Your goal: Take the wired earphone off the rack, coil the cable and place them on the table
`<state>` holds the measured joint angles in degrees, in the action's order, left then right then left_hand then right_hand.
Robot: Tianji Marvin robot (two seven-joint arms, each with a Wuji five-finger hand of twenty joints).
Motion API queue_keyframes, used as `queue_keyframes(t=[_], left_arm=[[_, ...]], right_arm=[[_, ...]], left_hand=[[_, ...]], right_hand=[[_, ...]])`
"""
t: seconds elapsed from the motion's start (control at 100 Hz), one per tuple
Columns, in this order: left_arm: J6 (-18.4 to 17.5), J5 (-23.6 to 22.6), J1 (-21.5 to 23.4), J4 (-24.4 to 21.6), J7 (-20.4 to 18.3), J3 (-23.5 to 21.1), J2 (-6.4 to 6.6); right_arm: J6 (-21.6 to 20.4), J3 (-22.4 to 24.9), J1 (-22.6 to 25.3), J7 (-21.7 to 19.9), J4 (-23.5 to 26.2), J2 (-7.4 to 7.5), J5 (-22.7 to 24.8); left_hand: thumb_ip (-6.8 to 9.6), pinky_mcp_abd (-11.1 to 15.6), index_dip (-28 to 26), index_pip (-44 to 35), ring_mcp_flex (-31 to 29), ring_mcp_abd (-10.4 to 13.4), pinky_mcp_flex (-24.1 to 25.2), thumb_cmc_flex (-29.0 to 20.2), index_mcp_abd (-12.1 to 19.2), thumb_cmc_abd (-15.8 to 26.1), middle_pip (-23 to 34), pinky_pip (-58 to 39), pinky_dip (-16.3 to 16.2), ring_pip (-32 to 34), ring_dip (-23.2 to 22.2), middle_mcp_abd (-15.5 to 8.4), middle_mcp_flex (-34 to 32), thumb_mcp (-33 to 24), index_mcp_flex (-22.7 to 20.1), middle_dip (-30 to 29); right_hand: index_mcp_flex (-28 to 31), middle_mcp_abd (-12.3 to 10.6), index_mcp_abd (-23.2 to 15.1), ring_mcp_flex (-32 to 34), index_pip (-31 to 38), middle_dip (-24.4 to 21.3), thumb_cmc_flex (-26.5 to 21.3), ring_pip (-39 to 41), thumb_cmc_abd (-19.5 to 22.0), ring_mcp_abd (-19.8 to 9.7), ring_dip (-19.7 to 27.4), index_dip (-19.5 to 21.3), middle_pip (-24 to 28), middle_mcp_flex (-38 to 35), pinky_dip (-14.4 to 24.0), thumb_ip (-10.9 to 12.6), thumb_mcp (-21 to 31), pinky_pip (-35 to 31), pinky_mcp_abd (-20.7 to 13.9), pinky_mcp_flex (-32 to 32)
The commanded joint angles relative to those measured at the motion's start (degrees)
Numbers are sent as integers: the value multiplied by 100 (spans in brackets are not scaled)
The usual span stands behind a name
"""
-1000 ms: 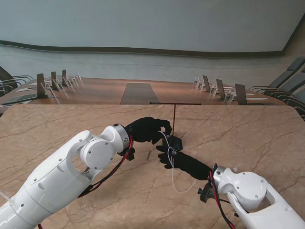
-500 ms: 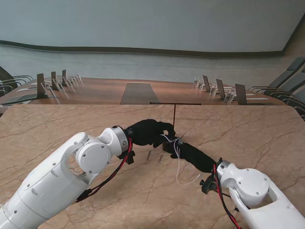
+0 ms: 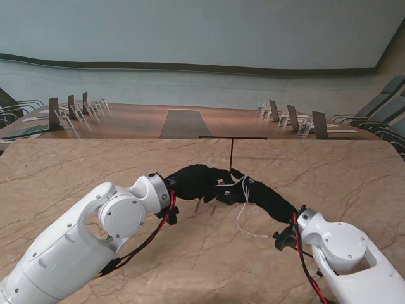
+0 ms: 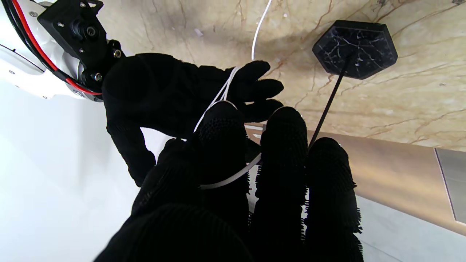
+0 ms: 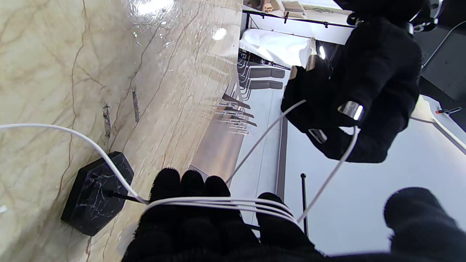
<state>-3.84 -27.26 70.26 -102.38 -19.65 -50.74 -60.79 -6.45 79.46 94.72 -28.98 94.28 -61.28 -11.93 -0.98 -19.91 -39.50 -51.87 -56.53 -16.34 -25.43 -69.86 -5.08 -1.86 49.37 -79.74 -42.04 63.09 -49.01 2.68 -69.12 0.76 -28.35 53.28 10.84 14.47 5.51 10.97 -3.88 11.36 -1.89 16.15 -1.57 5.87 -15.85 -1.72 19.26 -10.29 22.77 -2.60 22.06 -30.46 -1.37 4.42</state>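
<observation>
White cable (image 5: 218, 202) wound round right hand (image 3: 235, 192), rack (image 3: 232, 154) touching

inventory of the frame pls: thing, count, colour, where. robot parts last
Earphone cable: one, white, several turns wound around the right hand's fingers, one strand running to the left hand, a loose tail trailing onto the table.
Rack: one, black, thin post with a crossbar on a dark marbled hexagonal base, just beyond the hands.
Table: one, beige marble with brown veins, under everything.
Conference desk: one, brown, farther from me, with chairs and small stands along it.
Left hand: one, black glove on a white arm, fingers closed on the cable.
Right hand: one, black glove on a white arm, cable wrapped on its fingers.
</observation>
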Motion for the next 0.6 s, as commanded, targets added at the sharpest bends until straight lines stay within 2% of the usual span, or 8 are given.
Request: queue_keyframes(t=[0.0, 0.32, 0.59], left_arm=[[24, 35, 20, 6, -43, 50, -5], [32, 88, 1, 51, -134, 232, 16], [140, 171, -124, 245, -176, 505, 7]], right_arm=[[-32, 17, 29, 16, 59, -3, -1], [-217, 195, 78, 93, 162, -10, -13], [-460, 366, 184, 54, 405, 20, -42]], left_hand=[[-199, -200, -64, 98, -193, -43, -31, -39, 65, 28, 227, -334, -116, 172, -127, -73, -259, 86, -15, 98], [-196, -195, -65, 102, -202, -21, -41, -43, 63, 21, 292, -359, -133, 224, -131, -76, -272, 81, -14, 134], [-188, -194, -36, 125, -212, -37, -46, -40, 72, 1, 280, -359, -137, 228, -122, -64, -277, 77, -25, 120]], right_hand=[[-87, 75, -251, 79, -71, 47, 284, 87, 10, 161, -59, -27, 81, 91, 92, -238, 109, -170, 163, 28], [-71, 50, -337, 75, -77, 1, 229, 97, 1, 165, -59, -36, 26, 59, 35, -235, 112, -330, 145, -34], [-92, -13, -433, 15, 112, 37, 137, 64, -30, 32, -24, 143, 120, 41, -86, -219, 91, -410, 44, -87]])
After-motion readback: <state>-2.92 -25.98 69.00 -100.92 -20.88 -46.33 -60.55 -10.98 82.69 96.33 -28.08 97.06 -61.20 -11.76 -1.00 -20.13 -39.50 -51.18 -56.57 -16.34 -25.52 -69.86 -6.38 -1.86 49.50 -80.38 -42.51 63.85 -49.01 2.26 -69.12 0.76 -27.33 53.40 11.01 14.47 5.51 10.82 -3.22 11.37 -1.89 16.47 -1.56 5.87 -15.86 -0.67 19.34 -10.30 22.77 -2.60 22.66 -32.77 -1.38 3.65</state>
